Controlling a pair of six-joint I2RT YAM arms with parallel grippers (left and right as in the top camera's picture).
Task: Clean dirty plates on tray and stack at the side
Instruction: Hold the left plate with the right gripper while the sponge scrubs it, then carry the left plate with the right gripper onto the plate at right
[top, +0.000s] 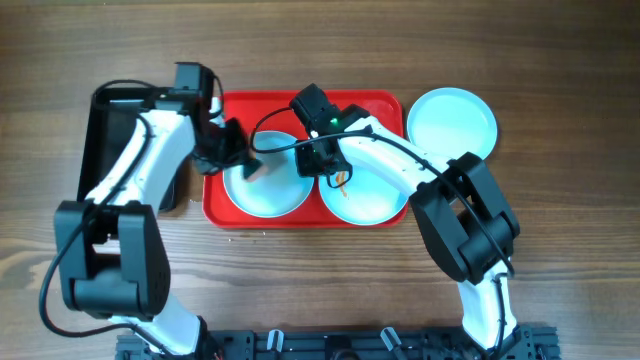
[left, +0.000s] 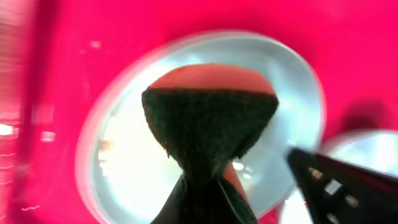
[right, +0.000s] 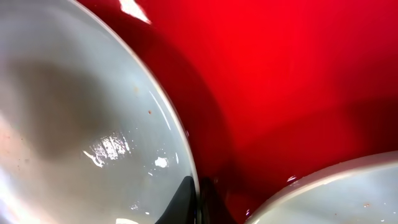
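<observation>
Plates (top: 268, 190): round, glossy, pale blue; two on red tray (top: 375, 102), one beside it.
Left gripper (top: 243, 158): angled down, clamping fuzzy dark-faced sponge (left: 208, 118).
Right gripper (top: 325, 166): closed at a rim, perhaps pinching.

Wood-grain table (top: 560, 60) (brown, evenly lit) with a black tray (top: 95, 130) at left.

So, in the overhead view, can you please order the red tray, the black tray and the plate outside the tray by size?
Largest to smallest:
1. red tray
2. black tray, though the left arm hides part of it
3. plate beside the tray, clearly the smallest
</observation>
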